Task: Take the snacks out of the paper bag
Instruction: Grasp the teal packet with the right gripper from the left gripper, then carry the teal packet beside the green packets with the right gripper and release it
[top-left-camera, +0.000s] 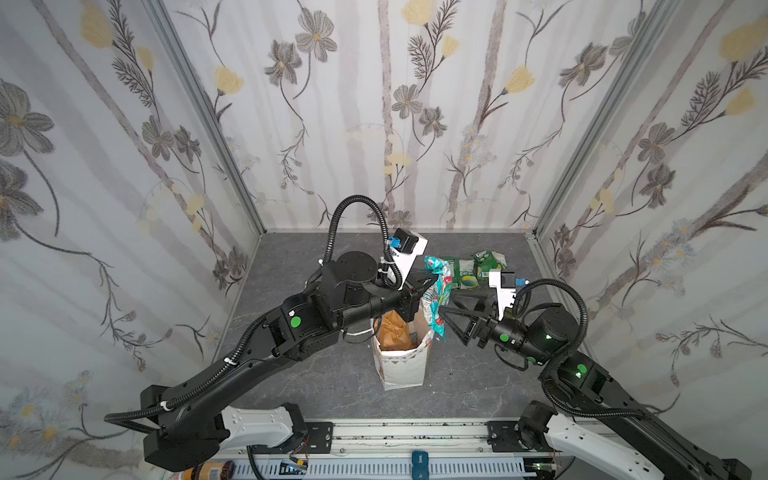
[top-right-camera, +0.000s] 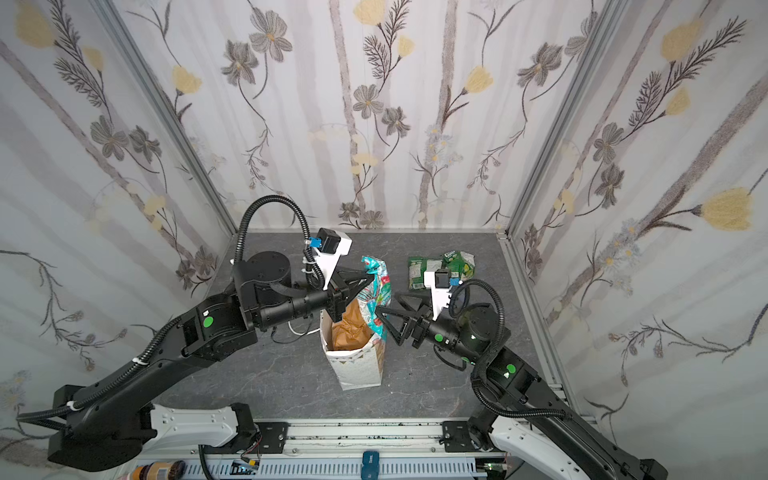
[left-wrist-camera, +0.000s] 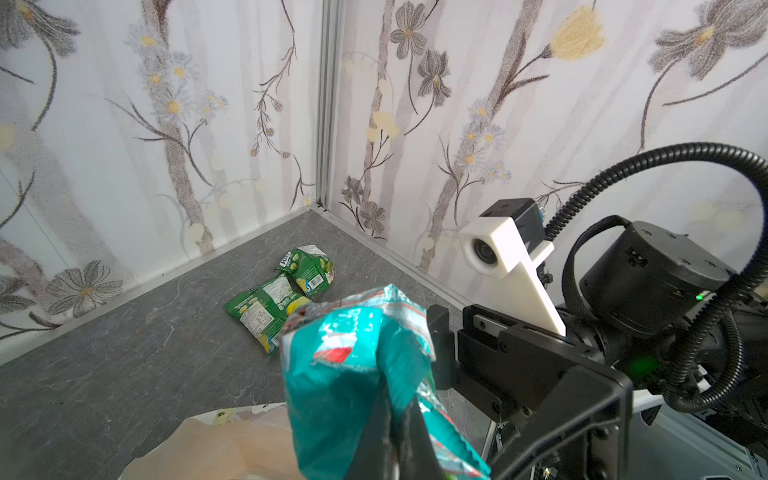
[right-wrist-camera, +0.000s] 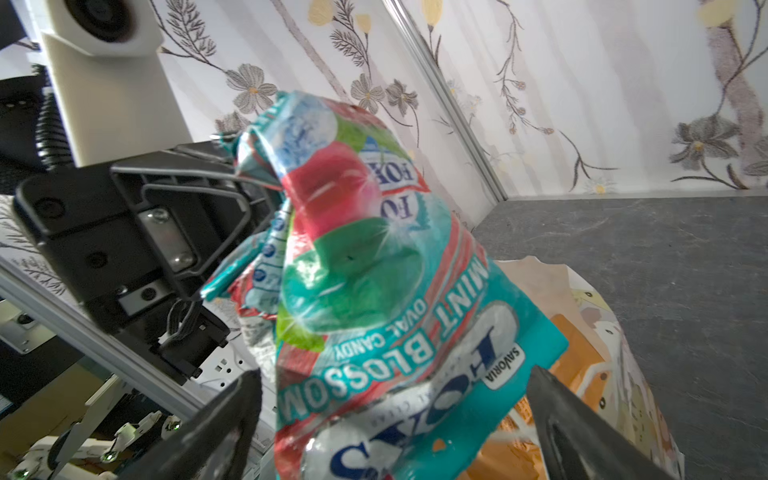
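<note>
Now, mid-frame, the left gripper (top-right-camera: 366, 275) pinches a teal packet (top-right-camera: 376, 297) above the bag (top-right-camera: 359, 368); the spread right gripper (top-right-camera: 386, 305) likely must close on its lower end.

A pouch (top-left-camera: 392, 332) sat inside the paper bag (top-left-camera: 401, 368). A candy packet (top-left-camera: 440, 307) hung above the bag's right edge. Two more packets (top-left-camera: 462, 270) (top-left-camera: 492, 259) lay behind it, rightward.

grey table (top-left-camera: 311, 374) | paper bag (top-left-camera: 403, 368) upright | green packets (top-left-camera: 467, 274) behind
</note>
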